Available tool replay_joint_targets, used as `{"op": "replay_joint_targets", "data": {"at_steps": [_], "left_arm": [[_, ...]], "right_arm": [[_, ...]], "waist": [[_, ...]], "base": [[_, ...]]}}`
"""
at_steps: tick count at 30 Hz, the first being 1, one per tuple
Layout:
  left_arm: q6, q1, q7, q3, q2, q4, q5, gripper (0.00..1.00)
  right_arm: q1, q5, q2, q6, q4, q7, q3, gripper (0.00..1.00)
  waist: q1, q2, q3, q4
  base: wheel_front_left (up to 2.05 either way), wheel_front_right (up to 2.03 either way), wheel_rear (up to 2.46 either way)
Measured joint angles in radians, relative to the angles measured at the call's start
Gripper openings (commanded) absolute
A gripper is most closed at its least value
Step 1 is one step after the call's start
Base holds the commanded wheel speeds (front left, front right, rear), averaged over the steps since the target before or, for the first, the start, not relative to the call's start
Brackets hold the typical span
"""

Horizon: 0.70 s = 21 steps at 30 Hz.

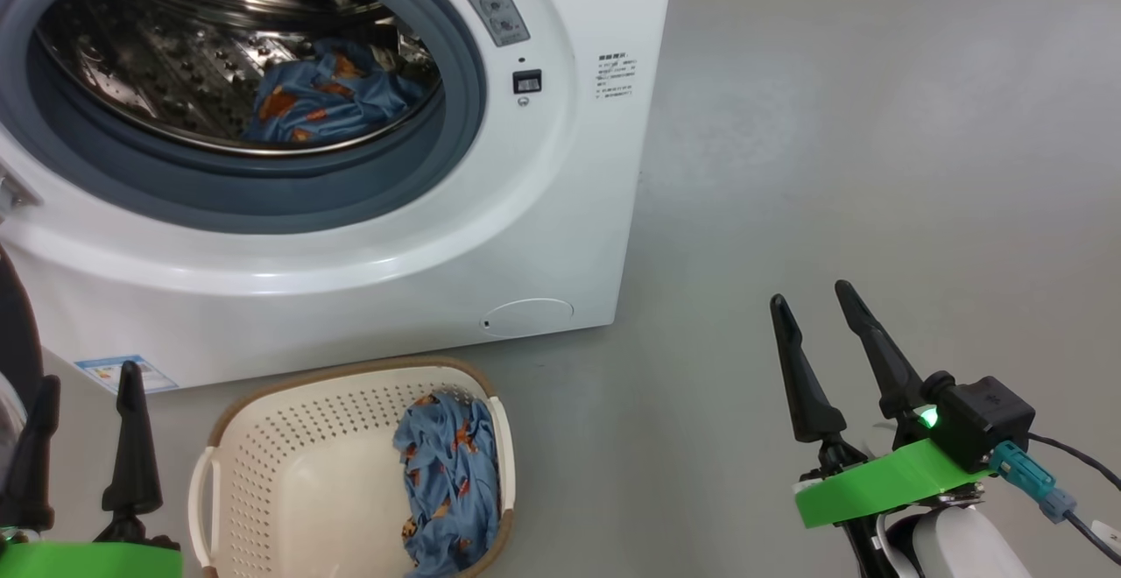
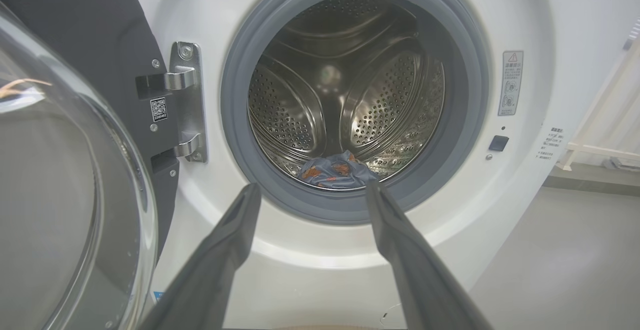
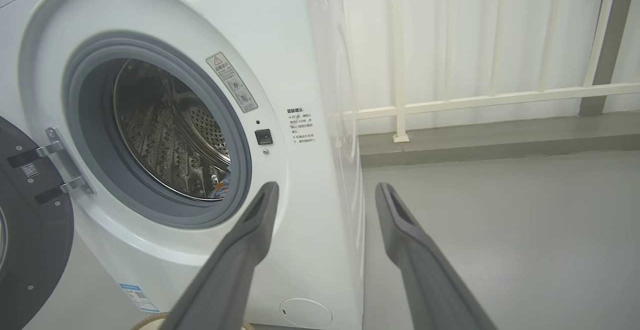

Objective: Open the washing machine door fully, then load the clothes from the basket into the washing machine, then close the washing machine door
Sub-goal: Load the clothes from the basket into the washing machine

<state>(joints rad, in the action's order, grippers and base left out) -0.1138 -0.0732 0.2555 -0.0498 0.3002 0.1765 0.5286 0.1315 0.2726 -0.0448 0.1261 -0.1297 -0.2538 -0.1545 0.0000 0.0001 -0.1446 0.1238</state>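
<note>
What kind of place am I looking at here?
Likely a laundry area, perhaps a test space: a white front-loading washing machine, a cream basket with clothes on a bare grey floor, and a white railing nearby.

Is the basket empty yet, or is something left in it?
Not empty. A blue printed garment lies in the basket, against its right wall; the rest of its floor is bare.

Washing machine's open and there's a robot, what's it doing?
The robot is loading laundry. The washing machine door is swung open, and one blue printed garment already lies in the drum. Another blue garment waits in the basket on the floor. The left gripper and right gripper are both open and empty.
</note>
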Motion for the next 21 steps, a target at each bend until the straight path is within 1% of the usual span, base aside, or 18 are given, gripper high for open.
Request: {"op": "replay_joint_targets", "data": {"at_steps": [9,15,18,21], "left_arm": [[-0.001,-0.004,-0.002,0.018,0.005,0.021,-0.002,1.0],[-0.01,-0.028,-0.033,0.058,0.042,0.06,0.02,1.0],[-0.01,-0.055,-0.047,0.091,0.063,0.092,0.043,1.0],[-0.01,-0.082,-0.062,0.145,0.078,0.124,0.067,1.0]], "right_arm": [[0.001,0.0,0.0,0.0,0.011,0.0,-0.004,1.0],[0.003,0.001,0.0,0.0,0.036,0.0,-0.004,1.0],[0.004,0.001,0.0,0.0,0.053,0.0,-0.005,1.0],[0.005,0.001,0.0,0.0,0.066,0.0,-0.007,1.0]], "waist": [[0.0,-0.0001,-0.027,0.015],[0.0,0.0,-0.077,0.026],[0.0,0.0,-0.107,0.034],[0.0001,0.0,-0.139,0.043]], "base": [[0.0,0.0,0.0],[0.0,0.0,0.0],[0.0,0.0,0.0],[0.0,0.0,0.0]]}}
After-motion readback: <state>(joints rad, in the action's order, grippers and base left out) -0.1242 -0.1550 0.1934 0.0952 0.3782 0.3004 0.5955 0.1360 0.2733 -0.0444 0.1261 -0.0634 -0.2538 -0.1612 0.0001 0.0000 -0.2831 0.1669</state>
